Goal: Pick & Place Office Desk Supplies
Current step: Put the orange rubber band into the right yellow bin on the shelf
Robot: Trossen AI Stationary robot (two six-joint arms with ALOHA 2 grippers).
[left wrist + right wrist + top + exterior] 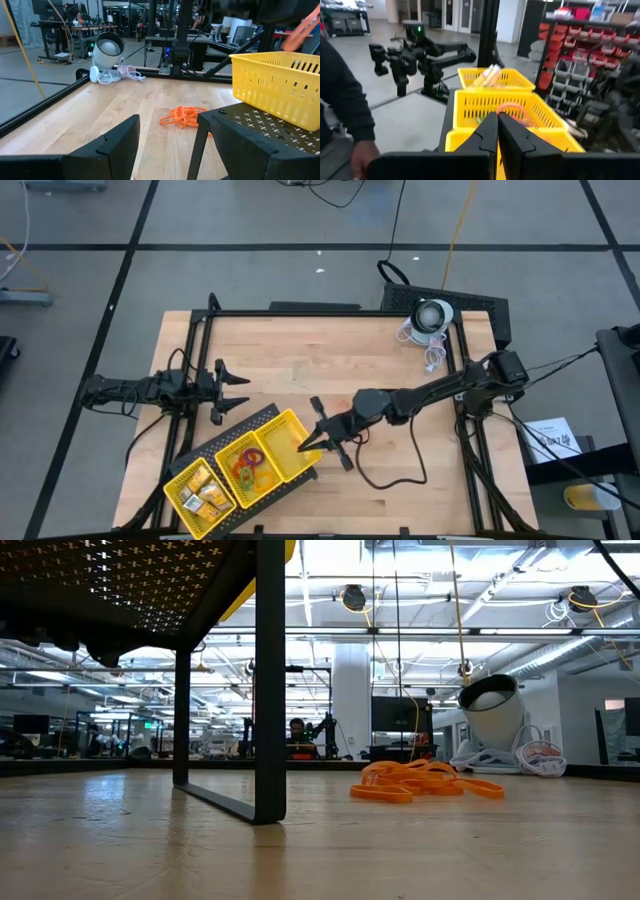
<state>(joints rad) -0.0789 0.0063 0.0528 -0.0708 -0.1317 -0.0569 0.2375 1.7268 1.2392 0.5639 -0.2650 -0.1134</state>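
The yellow three-compartment tray sits on a black perforated stand at the table's near left. Its left compartment holds yellow-gold blocky pieces, and the middle one holds red, green and orange rings. A pile of orange rubber bands lies flat on the wood beside the tray. My right gripper is shut above the tray's right compartment, with an orange band at its tips. My left gripper waits open over the table's left side. My right gripper pinches an orange rubber band between its two fingertips. The fingers slant down from the table's right. The band shows as an orange streak in the air above the yellow tray's wall, lifted clear. The exact spot of contact is hidden by the fingers.
A white round lamp-like device with a coiled white cable stands at the table's far right. The black tube frame rises around the tray's stand. A person's dark sleeve and hand show beyond the table. Bare wood lies between the arms.
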